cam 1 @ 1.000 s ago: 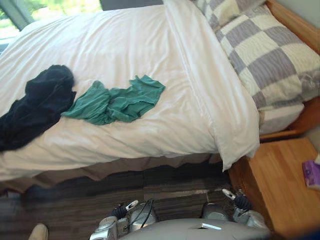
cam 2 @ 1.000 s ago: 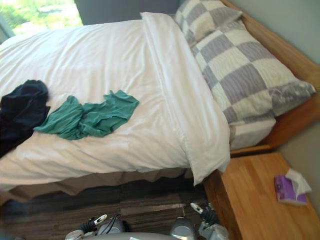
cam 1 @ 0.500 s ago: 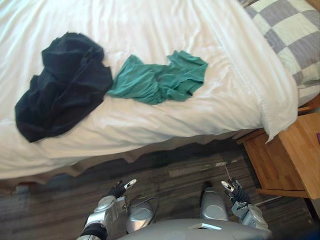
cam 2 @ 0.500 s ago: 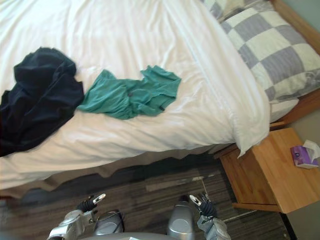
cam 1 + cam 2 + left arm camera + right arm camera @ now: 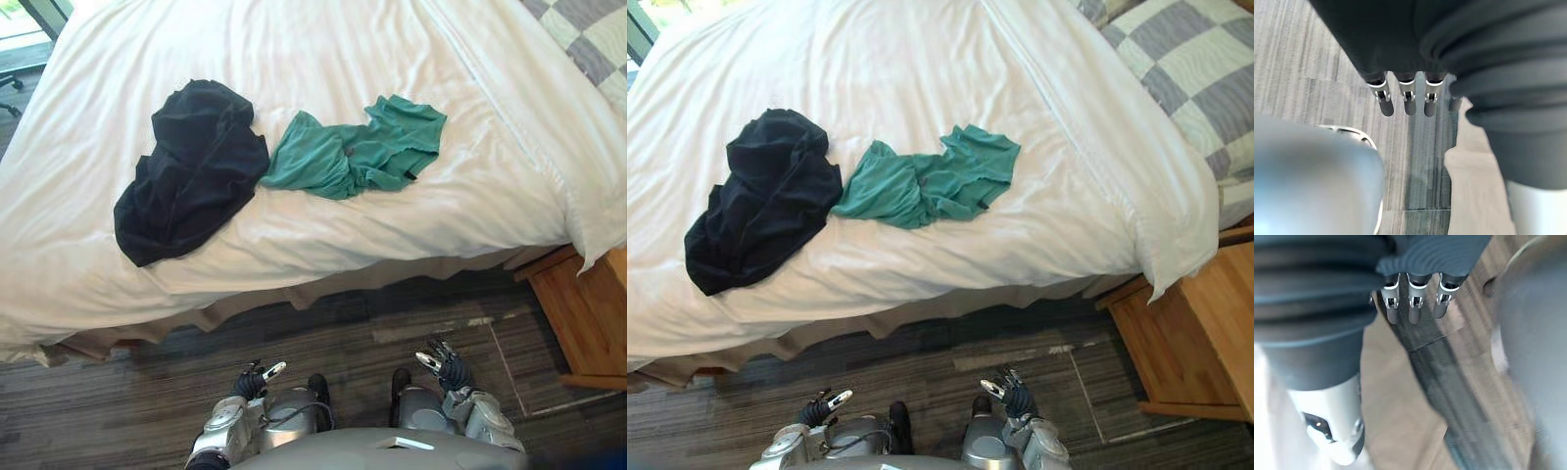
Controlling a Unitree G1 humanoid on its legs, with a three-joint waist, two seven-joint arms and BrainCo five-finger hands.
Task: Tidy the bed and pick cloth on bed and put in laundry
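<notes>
We see the green cloth (image 5: pixel 355 157) on the bed (image 5: pixel 323 59), upper centre, long axis left-to-right, touching the dark cloth (image 5: pixel 191 171). The left hand (image 5: pixel 257 377) and right hand (image 5: pixel 441 364) hang at bottom, fingers apparently relaxed, empty, the right marginally nearer.

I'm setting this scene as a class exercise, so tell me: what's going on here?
The robot stands beside the bed. A dark cloth and a green cloth lie on it, touching each other, near the edge that faces the robot. Its left hand and right hand hang low over the floor, fingers straight, holding nothing. Neither cloth has been picked up yet.
</notes>
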